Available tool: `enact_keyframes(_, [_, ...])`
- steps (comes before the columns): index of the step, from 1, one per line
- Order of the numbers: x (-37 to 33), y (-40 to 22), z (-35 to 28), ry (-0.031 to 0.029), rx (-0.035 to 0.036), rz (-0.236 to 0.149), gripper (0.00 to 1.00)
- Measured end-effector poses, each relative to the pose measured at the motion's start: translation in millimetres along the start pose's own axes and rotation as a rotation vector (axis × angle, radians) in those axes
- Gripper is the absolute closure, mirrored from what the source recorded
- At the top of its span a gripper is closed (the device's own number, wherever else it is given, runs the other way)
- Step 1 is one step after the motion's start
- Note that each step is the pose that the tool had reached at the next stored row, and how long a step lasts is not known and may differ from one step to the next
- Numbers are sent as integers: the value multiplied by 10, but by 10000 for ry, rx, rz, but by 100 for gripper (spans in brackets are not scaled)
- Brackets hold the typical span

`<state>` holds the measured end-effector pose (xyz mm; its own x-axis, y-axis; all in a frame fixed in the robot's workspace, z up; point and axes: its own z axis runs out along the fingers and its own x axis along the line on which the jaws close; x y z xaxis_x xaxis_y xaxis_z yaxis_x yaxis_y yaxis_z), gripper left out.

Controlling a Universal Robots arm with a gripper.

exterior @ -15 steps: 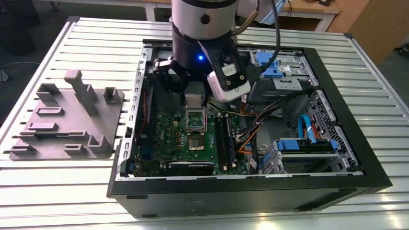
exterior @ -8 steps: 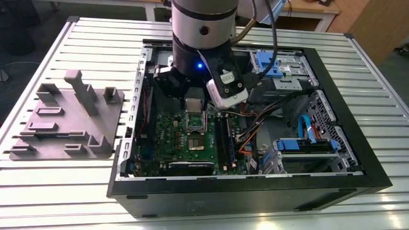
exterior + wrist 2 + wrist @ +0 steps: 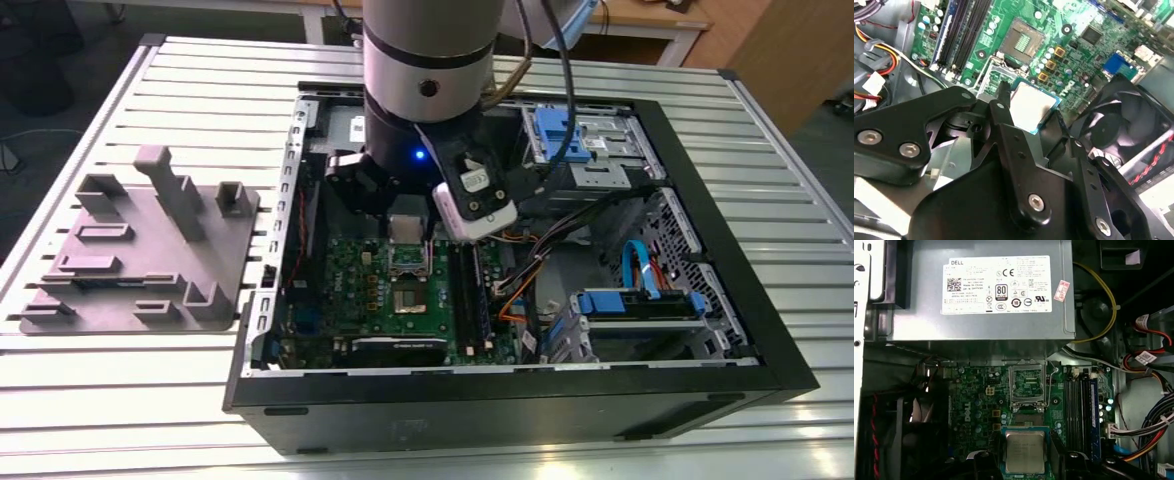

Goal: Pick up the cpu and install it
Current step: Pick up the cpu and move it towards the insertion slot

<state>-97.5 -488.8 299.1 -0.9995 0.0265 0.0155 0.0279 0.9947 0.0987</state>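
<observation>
The cpu (image 3: 1025,452) is a small square chip with a silvery top and green edge, also seen in the second wrist view (image 3: 1030,104). My gripper (image 3: 1025,462) is shut on it, one black finger (image 3: 983,466) on each side. The chip hangs over the green motherboard (image 3: 974,405), a short way from the open metal-framed socket (image 3: 1028,385), and does not touch it. In the exterior view my gripper (image 3: 407,228) is down inside the open computer case, just above the socket (image 3: 407,262).
A grey power supply (image 3: 984,290) lies beyond the socket. Black memory sticks (image 3: 1079,410) and cable bundles (image 3: 1149,430) flank the board, and a black fan (image 3: 1114,130) sits close by. A grey fixture tray (image 3: 134,260) rests on the slatted table at the exterior view's left.
</observation>
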Motion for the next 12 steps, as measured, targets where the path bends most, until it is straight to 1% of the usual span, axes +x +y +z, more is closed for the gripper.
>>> enact_keyframes(2, [-42,-1,19,11,1,0,53])
enact_keyframes(4, [-67,-3,48,18,0,-1,53])
enact_keyframes(8, [-73,-10,117,19,0,-4,53])
enact_keyframes(12, [-74,-11,123,20,2,-5,53])
